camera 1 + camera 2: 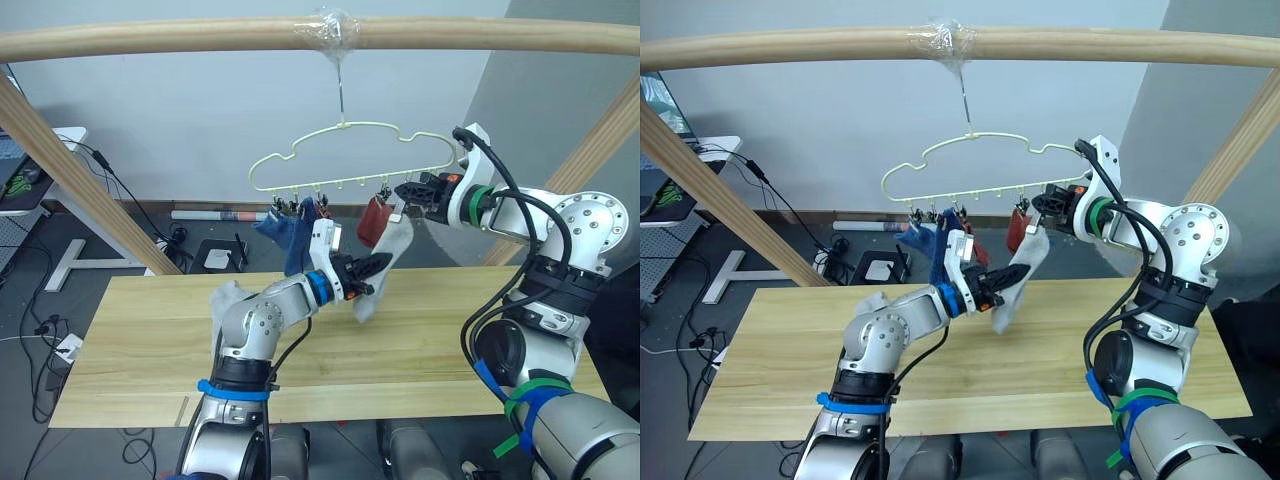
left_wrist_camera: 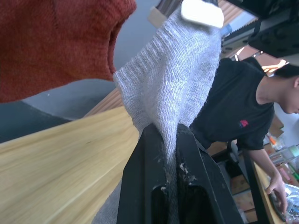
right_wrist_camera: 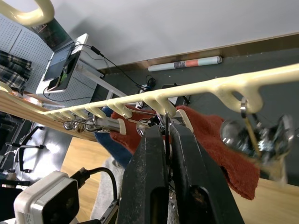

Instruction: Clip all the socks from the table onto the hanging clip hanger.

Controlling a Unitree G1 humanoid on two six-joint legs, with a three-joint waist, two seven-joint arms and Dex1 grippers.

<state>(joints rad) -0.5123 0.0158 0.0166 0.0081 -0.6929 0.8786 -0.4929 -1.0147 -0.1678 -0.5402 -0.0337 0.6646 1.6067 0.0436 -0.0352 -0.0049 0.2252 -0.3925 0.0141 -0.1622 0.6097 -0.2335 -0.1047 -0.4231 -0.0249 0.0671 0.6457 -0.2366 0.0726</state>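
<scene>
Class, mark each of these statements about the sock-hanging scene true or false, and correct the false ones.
1. The left gripper is shut on a light grey sock. True.
2. The clip hanger hangs from a wooden beam. True.
3. No sock is on the hanger yet. False: blue socks and a rust red sock already hang from its clips.
4. The right gripper rests on the table. False: it is raised at the hanger's row of clips, shut on a clip.
5. A grey sock lies on the table beside the left arm. True.
</scene>
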